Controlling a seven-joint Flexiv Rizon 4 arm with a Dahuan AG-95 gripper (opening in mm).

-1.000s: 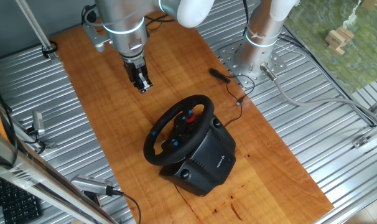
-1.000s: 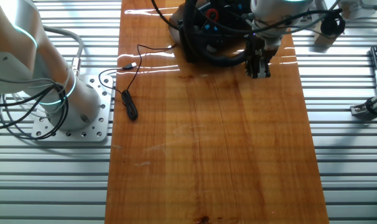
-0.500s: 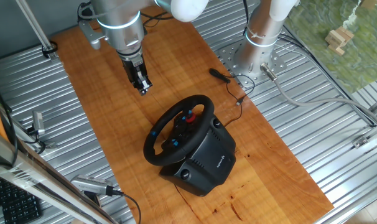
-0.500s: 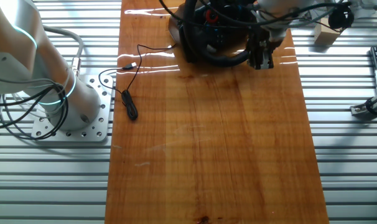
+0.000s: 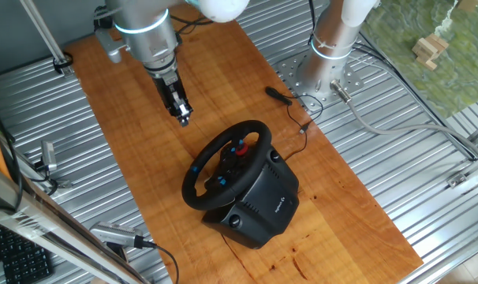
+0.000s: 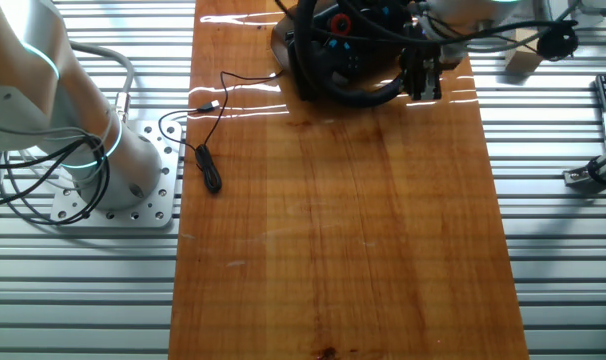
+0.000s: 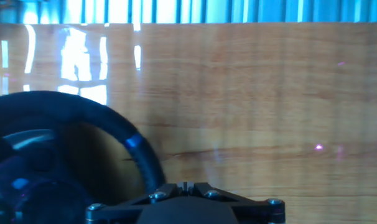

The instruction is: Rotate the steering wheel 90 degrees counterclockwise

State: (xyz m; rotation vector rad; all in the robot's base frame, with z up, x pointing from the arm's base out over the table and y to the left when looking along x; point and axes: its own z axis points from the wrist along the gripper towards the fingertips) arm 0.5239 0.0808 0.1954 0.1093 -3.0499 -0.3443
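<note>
Steering wheel (image 5: pixel 227 162) on its base (image 5: pixel 259 207); end effector (image 5: pixel 183 118) apparently above board (image 5: pixel 144 166) beside it.

A black cable (image 6: pixel 208 140) lies on the wooden tabletop (image 6: pixel 343 230).

One fixed view is bright, evenly lit and sharp. In the other fixed view, white glare streaks across the far end of the wooden board (image 6: pixel 333 200). The hand view is softer, with a blue cast; bright window reflections gleam on the wood at upper left, and the steering wheel (image 7: pixel 83 124) rim reads dark and slightly blurred
</note>
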